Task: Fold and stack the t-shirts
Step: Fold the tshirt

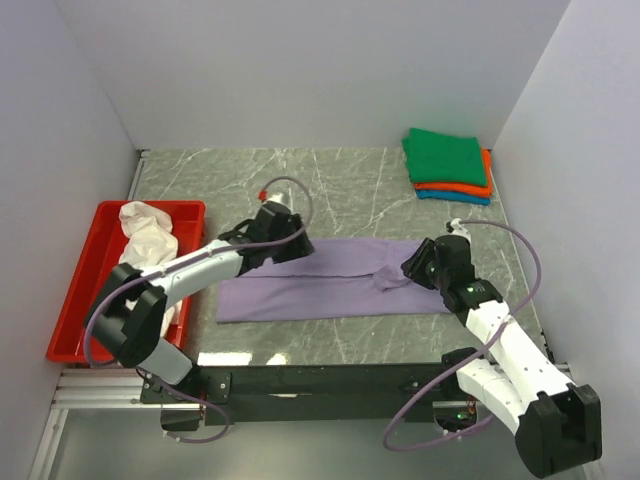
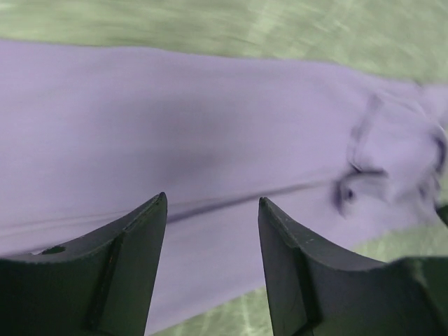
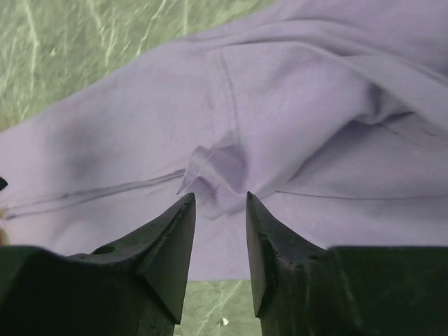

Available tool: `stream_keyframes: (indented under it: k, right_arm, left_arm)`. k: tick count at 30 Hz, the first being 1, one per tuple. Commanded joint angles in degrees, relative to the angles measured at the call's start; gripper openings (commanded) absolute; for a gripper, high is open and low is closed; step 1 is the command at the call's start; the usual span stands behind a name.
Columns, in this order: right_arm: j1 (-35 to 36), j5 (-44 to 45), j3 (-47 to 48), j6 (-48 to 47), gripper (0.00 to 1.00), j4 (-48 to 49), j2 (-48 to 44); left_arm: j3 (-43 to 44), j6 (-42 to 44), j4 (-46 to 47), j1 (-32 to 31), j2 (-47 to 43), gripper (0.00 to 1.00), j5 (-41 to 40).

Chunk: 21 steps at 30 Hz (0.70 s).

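- Red tray (image 1: 75,300) sits on the desk (image 1: 340,185) well to the left of my left claw. The white t-shirt (image 1: 148,235) is crumpled along most of the tray's length.
- My left claw (image 1: 290,245) (image 2: 210,203) is part open with nothing between the fingers. It hangs over the left part of the lavender t-shirt (image 1: 330,280). In the left wrist view the cloth (image 2: 210,119) fills the area ahead of the tips and under them. Cannot tell if the tips touch it.
- The lavender t-shirt lies in a long flat band across the desk below my two claws. Its left end reaches well past the left claw and its right end is under the right claw.
- My right claw (image 1: 408,270) (image 3: 220,199) is at the shirt's right end, fingers parted with a narrow gap. A small raised pucker of the lavender cloth (image 3: 315,105) sits right at the tips. It looks loose, not clamped.
- Far beyond the right claw, at the desk's far right corner, is a folded stack. Green t-shirt (image 1: 445,155) is on top, the orange t-shirt (image 1: 470,187) under it, and the teal t-shirt (image 1: 460,198) at the bottom. It is well apart from both claws.
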Motion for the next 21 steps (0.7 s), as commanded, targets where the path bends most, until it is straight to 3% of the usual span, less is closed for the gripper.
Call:
stream_keyframes:
  k: [1, 6, 12, 21]
  right_arm:
    - [-0.1, 6.4, 5.0, 1.3, 0.45, -4.9, 0.3]
    - [-3.4, 5.0, 18.7, -1.5, 0.47, -7.1, 13.0]
    - [-9.2, -4.6, 30.0, -4.4, 0.47, -5.0, 29.2]
    - [-9.3, -6.7, 33.4, -5.7, 0.46, -3.2, 38.2]
  left_arm:
    - [4.0, 4.4, 6.7, -4.6, 2.7, 0.6, 2.8]
    - [13.6, 6.4, 6.3, -11.3, 13.3, 0.6, 3.0]
    - [21.8, 6.4, 7.0, -15.1, 23.5, 0.59, 4.7]
    - [25.6, 5.8, 8.2, -17.4, 29.1, 0.55, 7.7]
